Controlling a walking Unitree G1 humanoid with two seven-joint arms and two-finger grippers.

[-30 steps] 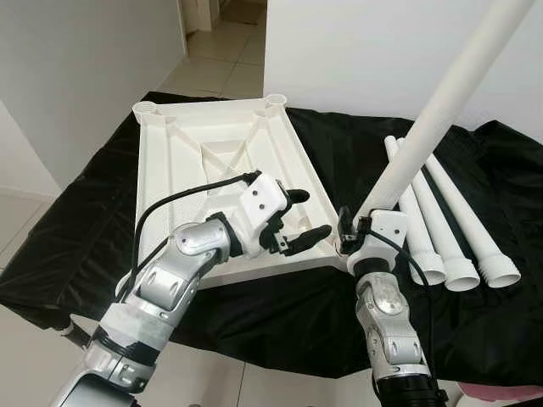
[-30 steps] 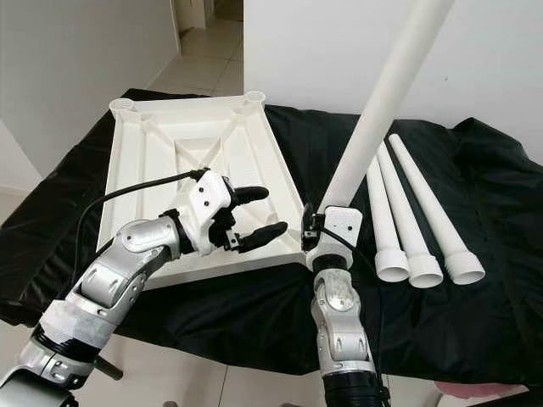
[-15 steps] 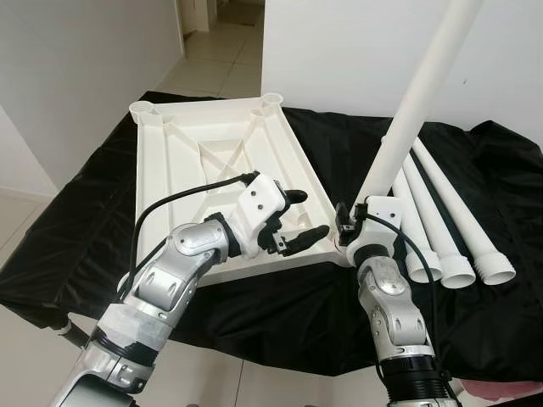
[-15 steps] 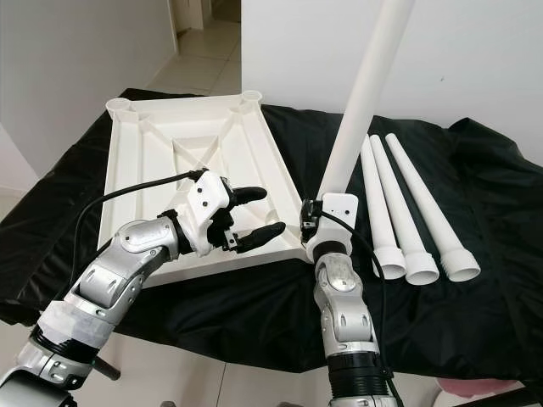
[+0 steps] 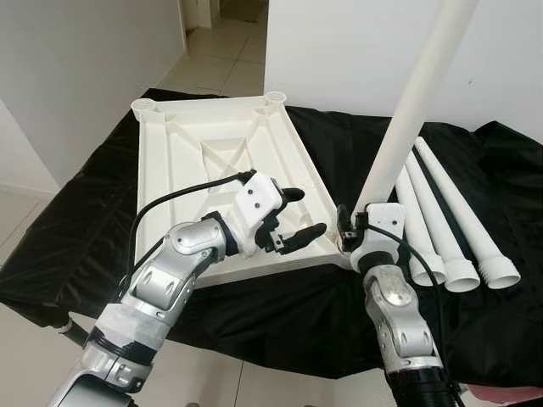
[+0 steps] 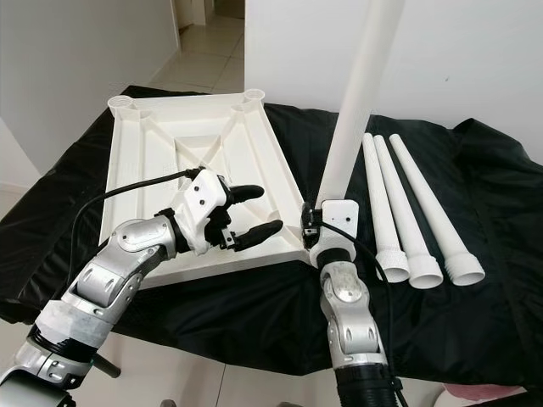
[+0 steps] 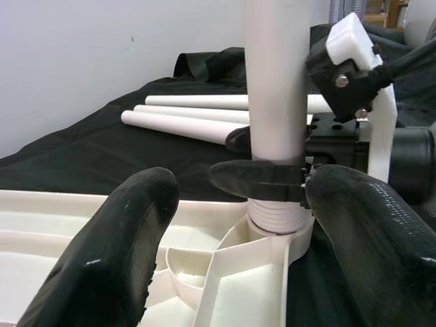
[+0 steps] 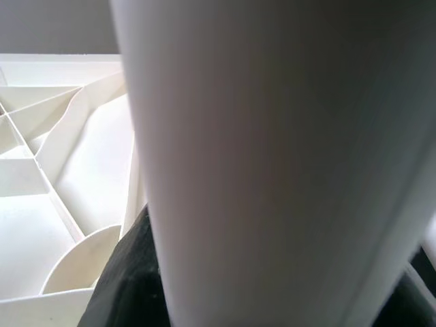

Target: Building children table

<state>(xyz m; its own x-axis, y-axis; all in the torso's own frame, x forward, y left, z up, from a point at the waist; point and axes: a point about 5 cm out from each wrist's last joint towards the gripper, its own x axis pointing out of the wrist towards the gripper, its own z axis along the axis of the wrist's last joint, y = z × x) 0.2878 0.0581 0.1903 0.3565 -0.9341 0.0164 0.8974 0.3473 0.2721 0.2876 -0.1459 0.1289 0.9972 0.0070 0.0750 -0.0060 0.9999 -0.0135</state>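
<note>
A black cloth (image 5: 102,220) covers the work surface, and on it lies a white tabletop (image 5: 195,161), upside down with its ribbed underside facing up and round sockets at the corners. A long white leg (image 5: 416,102) stands nearly upright, tilted slightly right, with its threaded lower end seated in the socket (image 7: 279,228) at the near right corner of the tabletop. The right gripper (image 7: 262,163) is clamped on the leg just above that socket, its black fingers wrapped round the tube. Three more legs (image 5: 450,220) lie side by side on the cloth to the right, flared ends pointing near, just beside the right arm. The left gripper (image 5: 293,216) hovers over the near right part of the tabletop, its two fingers spread apart and empty, pointing right toward the standing leg but not touching it.
</note>
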